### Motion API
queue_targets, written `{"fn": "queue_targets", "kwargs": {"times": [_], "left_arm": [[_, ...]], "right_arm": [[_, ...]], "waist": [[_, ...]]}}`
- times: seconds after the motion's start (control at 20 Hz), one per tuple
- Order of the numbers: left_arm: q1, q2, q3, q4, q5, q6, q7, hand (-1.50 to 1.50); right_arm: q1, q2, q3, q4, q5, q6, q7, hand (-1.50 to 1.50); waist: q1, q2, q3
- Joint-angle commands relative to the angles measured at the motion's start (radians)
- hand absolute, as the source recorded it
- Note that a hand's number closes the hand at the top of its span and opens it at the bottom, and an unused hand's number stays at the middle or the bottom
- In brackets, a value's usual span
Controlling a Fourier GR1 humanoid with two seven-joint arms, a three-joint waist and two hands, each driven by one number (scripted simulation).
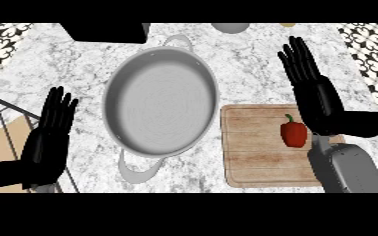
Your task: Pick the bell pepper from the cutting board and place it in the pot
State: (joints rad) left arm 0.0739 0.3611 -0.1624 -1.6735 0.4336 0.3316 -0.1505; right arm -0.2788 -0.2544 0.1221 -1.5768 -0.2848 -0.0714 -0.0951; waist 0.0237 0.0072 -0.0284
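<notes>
Right hand [319, 97] flat, fingers straight and together, holding nothing; wrist covering cutting board's [255, 150] right edge. Bell pepper [294, 133] just left of its palm, on board. Pot [160, 102] farther left, empty. Left hand [46, 137] open, resting low-left, forearm cut off.

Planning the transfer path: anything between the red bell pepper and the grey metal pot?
Nothing visible. The red bell pepper lies on the wooden cutting board; only bare board and marble counter separate it from the grey metal pot.
</notes>
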Motion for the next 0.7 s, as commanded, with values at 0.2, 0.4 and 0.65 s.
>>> {"fn": "queue_targets", "kwargs": {"times": [0.2,0.4,0.65], "left_arm": [[-0.155,0.277,-0.023,0.305,-0.056,-0.042,0.128,0.0],[-0.124,0.249,-0.075,0.359,-0.05,0.016,0.212,0.0],[-0.165,0.279,-0.114,0.366,-0.119,0.08,0.312,0.0]], "right_arm": [[0.047,-0.076,-0.067,0.117,0.2,-0.239,0.11,1.5],[0.104,-0.221,-0.199,0.168,0.451,-0.525,0.087,-1.5],[0.178,-0.085,-0.081,0.173,0.737,-0.829,0.129,-1.5]], "waist": [[-0.015,0.0,0.03],[-0.075,-0.006,0.023],[-0.035,-0.009,0.026]]}}
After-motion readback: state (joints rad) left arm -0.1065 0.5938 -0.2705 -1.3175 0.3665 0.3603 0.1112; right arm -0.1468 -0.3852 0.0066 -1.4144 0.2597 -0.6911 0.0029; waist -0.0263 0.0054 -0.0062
